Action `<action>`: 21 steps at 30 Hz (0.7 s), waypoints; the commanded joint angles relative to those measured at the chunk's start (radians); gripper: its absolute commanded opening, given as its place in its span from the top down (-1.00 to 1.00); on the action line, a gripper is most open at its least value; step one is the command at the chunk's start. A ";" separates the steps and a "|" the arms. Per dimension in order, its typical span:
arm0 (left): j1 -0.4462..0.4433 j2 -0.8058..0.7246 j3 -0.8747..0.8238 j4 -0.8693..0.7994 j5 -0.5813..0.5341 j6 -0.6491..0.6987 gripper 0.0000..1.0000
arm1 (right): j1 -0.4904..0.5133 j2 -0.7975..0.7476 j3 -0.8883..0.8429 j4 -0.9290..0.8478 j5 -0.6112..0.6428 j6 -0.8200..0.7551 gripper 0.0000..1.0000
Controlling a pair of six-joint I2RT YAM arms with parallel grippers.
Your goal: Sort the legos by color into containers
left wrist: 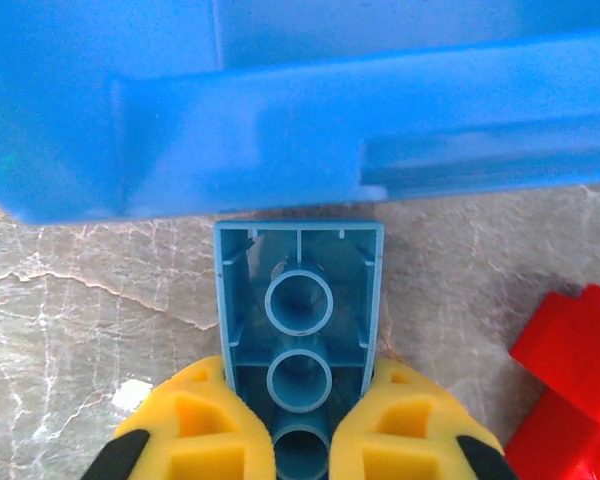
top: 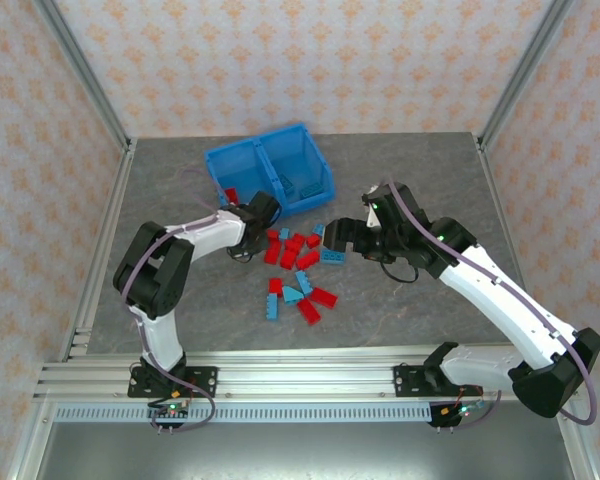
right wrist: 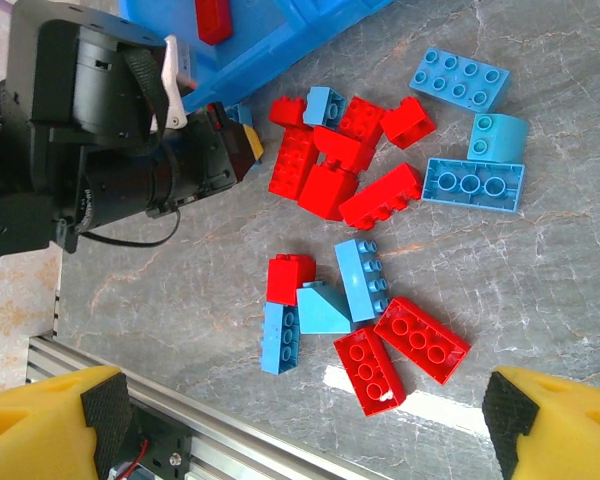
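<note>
Legos [right wrist: 352,178] mostly lying loose; left gripper [left wrist: 300,435] clamping light blue brick [left wrist: 300,300] just outside bin [left wrist: 280,120] wall, next likely needing lift over rim. Right gripper [right wrist: 305,415] hovering, jaws spread.

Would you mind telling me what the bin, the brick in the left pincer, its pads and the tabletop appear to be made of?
The bin looks like moulded plastic, glossy with soft highlights. The light blue brick looks like hard, smooth plastic, and its hollow underside shows moulded tubes. The left pincer has yellow matte pads, probably foam or soft rubber. The tabletop is grey and marble-veined, possibly laminate.
</note>
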 commanded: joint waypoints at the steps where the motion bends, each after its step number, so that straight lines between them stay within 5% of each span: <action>1: -0.025 -0.114 0.003 -0.028 -0.006 0.005 0.94 | 0.008 -0.016 0.006 -0.012 0.020 0.022 -0.85; 5: -0.078 -0.241 0.095 -0.057 -0.014 0.022 0.94 | 0.010 -0.015 0.008 0.005 0.026 0.030 -0.85; 9: -0.101 -0.204 0.305 -0.087 -0.036 0.074 0.94 | 0.010 -0.023 0.007 0.018 0.048 0.037 -0.85; 21: -0.095 0.512 1.239 -0.266 -0.118 0.147 0.97 | 0.011 -0.124 -0.037 -0.006 0.099 0.069 -0.85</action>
